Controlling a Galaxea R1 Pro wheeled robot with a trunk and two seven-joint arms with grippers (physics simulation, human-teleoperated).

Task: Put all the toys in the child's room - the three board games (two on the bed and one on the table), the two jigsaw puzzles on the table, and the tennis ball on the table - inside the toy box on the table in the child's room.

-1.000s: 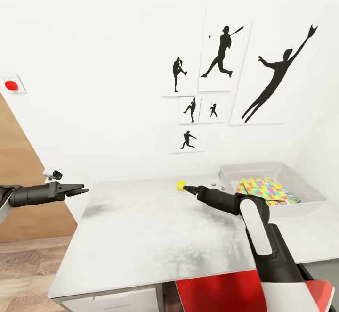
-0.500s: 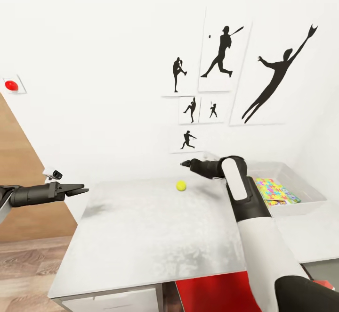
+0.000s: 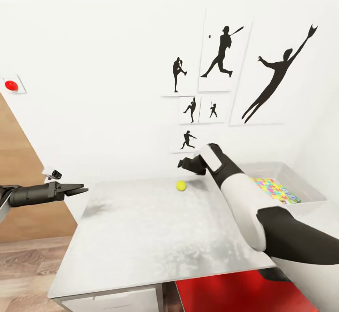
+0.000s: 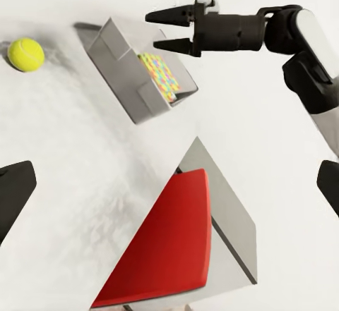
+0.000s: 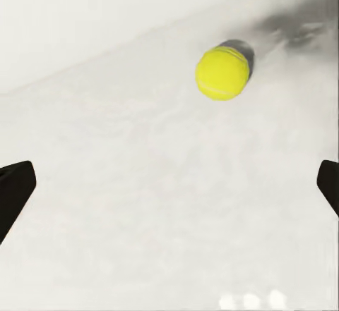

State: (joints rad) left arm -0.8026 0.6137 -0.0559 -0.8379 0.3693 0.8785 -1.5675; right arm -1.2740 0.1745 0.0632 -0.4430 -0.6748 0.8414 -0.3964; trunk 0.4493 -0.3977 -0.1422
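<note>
Hovering above the tennis ball point(image 3: 181, 185), your right gripper point(image 3: 181, 163) has its jaws apart and empty. Bare table point(image 3: 141, 227) surrounds the ball; the toy box point(image 3: 308, 194) sits well apart. Your left gripper point(image 3: 81, 190) is wide open.

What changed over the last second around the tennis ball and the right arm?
The right hand rose from the tennis ball and now hangs open above it; the ball rests free on the table where it was. The left hand, the toy box and the jigsaw puzzles inside it stayed put.
</note>
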